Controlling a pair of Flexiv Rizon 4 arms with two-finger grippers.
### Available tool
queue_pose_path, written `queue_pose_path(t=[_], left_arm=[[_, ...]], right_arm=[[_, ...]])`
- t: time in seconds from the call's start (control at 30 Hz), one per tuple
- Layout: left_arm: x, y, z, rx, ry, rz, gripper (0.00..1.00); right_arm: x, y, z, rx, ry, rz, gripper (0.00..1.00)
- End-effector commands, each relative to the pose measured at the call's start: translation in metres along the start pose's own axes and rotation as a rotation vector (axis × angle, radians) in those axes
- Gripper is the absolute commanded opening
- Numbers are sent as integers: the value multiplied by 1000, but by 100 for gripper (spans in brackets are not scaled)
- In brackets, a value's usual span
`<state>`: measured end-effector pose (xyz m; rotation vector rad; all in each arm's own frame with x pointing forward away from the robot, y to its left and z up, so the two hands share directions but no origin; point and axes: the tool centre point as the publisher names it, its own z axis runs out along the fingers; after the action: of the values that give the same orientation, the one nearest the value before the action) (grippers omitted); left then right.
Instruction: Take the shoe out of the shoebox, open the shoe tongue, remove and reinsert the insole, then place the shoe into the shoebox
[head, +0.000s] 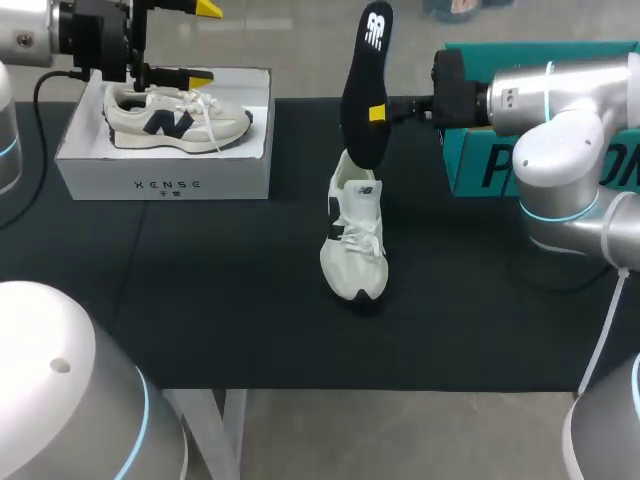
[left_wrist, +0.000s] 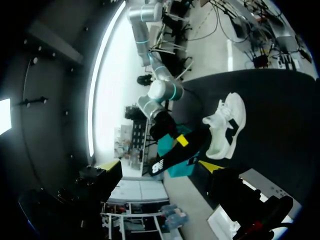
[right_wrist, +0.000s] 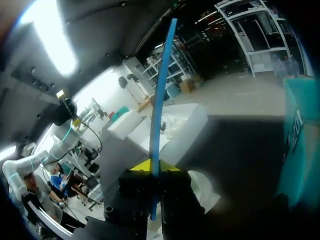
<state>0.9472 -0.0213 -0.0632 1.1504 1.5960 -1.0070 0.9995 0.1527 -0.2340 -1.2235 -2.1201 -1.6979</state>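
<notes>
The right gripper (head: 377, 112) reaches in from the right and is clamped on a black insole (head: 365, 70). Its yellow-tipped fingers pinch the insole's lower part from both sides. In the right wrist view the insole (right_wrist: 162, 85) shows edge-on as a thin blue strip rising straight out from between the closed fingers of the right gripper (right_wrist: 150, 166). The insole stands upright with its logo end up, and its lower end is right over the opening of a white sneaker (head: 355, 240); whether the two touch cannot be told. The sneaker stands on its sole near the middle of the table, toe toward the near edge and heel toward the far side, out of any box. The left gripper (head: 202, 42) hangs at the far left above a white shoebox (head: 165, 185), with its fingers wide apart and nothing between them. The open shoebox holds a second sneaker (head: 175, 118), white with dark trim, toe toward the right and laces loose. The shoebox is well apart from the sneaker on the table, to its left and farther back. A teal box (head: 470, 165) sits at the far right, partly hidden behind the right arm. Everything rests on a table (head: 200, 300) covered in black cloth.
</notes>
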Motion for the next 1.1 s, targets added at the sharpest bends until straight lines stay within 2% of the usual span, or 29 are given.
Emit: queue_pose_path(t=[0.03,0.47,0.73,1.1], left_arm=[[0,1,0,1,4,1,100],[0,1,0,1,4,1,100],[0,1,0,1,4,1,100],[0,1,0,1,4,1,100]], right_arm=[[-7,-9,10,-17,-5,-17,0],[-34,-32,29,-13,6,-1,0],[-38,-38,30,38,0,-17,0],[-45,-58,33,80,21,10,0]])
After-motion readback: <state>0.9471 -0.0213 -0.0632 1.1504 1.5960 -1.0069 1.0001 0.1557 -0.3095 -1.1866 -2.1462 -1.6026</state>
